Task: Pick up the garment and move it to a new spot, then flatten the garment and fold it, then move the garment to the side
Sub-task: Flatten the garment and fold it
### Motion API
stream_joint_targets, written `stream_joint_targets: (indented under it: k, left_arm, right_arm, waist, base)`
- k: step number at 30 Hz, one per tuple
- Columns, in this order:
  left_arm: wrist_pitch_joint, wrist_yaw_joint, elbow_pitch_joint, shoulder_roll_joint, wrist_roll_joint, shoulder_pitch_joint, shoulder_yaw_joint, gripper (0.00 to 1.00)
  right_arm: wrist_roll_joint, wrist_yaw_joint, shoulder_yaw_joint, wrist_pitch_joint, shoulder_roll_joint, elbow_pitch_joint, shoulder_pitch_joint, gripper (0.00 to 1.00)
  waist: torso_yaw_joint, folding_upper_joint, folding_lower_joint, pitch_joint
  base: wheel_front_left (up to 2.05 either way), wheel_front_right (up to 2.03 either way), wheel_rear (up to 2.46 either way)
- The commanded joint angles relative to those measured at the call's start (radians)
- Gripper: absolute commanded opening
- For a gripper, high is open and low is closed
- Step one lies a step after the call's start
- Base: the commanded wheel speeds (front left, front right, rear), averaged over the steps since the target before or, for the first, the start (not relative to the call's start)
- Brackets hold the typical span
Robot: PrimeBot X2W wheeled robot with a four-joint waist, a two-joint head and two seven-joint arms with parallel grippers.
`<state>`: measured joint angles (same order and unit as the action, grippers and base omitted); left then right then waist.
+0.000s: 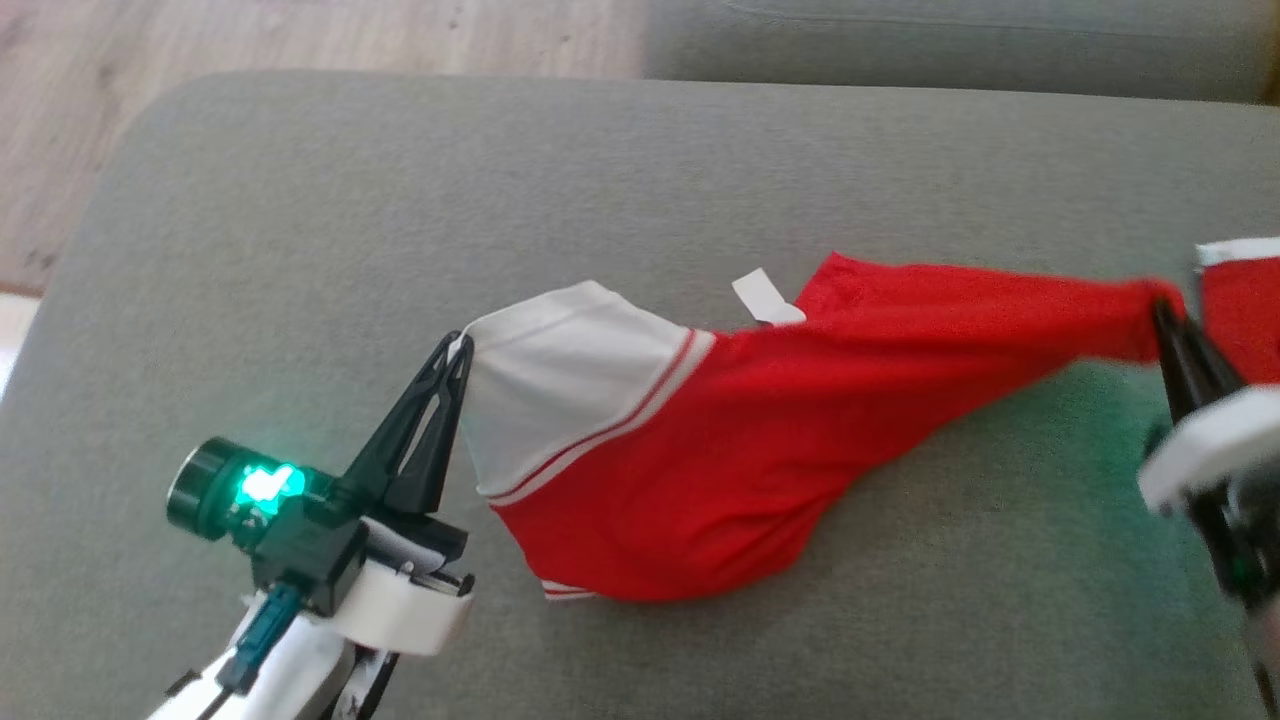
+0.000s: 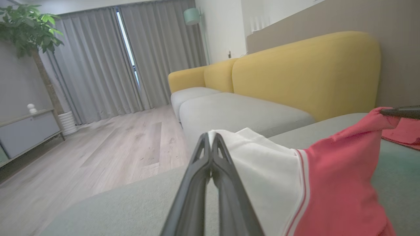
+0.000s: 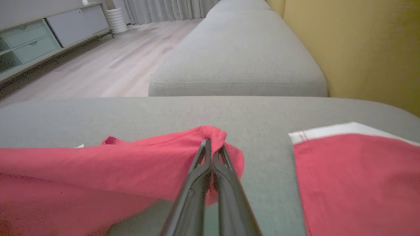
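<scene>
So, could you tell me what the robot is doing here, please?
The robot has a red-and-white garment stretched between its two arms over a grey cushion. The left pincer is shut on the white end, the right pincer on a red corner. The middle sags onto the cushion. A second red cloth lies flat further right.
</scene>
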<state>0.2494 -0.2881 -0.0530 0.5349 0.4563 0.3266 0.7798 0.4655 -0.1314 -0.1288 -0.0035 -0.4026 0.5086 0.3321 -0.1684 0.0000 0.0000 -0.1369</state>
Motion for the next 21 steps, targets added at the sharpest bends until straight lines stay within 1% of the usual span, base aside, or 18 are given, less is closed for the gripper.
stream_joint_targets:
  k: [1,2,5,7,8,9,10,17,21]
  left_arm:
    - [0.011,0.004,-0.046,0.042,-0.009,0.035,-0.055,0.00]
    - [0.011,0.004,-0.046,0.042,-0.009,0.035,-0.055,0.00]
    - [0.012,0.013,-0.062,0.055,-0.009,-0.006,-0.056,0.00]
    - [0.012,0.018,-0.068,0.054,-0.004,-0.034,-0.057,0.00]
    - [0.012,0.019,-0.069,0.051,-0.004,-0.046,-0.057,0.00]
    - [0.012,0.020,-0.070,0.047,-0.004,-0.057,-0.058,0.00]
    - [0.012,0.021,-0.070,0.044,-0.005,-0.066,-0.059,0.00]
    - [0.012,0.032,-0.053,0.025,-0.028,-0.097,-0.075,0.00]
    - [0.012,0.039,-0.039,0.017,-0.042,-0.099,-0.088,0.00]
  right_arm:
    - [0.005,0.001,0.009,0.017,-0.033,-0.066,-0.086,0.00]
    - [0.005,0.001,0.009,0.017,-0.033,-0.066,-0.086,0.00]
    - [0.008,0.001,0.027,0.076,-0.039,-0.149,-0.210,0.00]
    - [-0.001,0.001,0.054,0.106,-0.029,-0.207,-0.285,0.00]
    - [-0.006,0.001,0.067,0.120,-0.018,-0.237,-0.320,0.19]
    - [-0.013,0.001,0.076,0.135,-0.008,-0.268,-0.354,0.49]
    - [-0.020,0.001,0.086,0.149,0.005,-0.302,-0.384,1.00]
    - [-0.028,0.001,0.146,0.245,0.100,-0.521,-0.533,1.00]
    - [-0.032,0.001,0.171,0.277,0.143,-0.579,-0.574,1.00]
  waist:
    - [0.026,0.0000,0.0000,0.011]
    - [0.026,0.0000,0.0000,0.011]
    - [0.053,0.0000,0.0000,0.005]
    - [0.068,0.0000,0.0000,-0.005]
    - [0.075,0.0000,0.0000,-0.009]
    - [0.080,0.0000,0.0000,-0.014]
    - [0.085,0.0000,0.0000,-0.020]
    - [0.110,0.0000,0.0000,-0.028]
    - [0.114,0.0000,0.0000,-0.027]
  base:
    - [0.00,0.00,0.00]
    - [0.00,0.00,0.00]
    - [0.00,0.00,0.00]
    - [0.00,0.00,0.00]
    - [0.00,0.00,0.00]
    - [0.00,0.00,0.00]
    - [0.00,0.00,0.00]
    - [0.00,0.00,0.00]
    - [0.00,0.00,0.00]
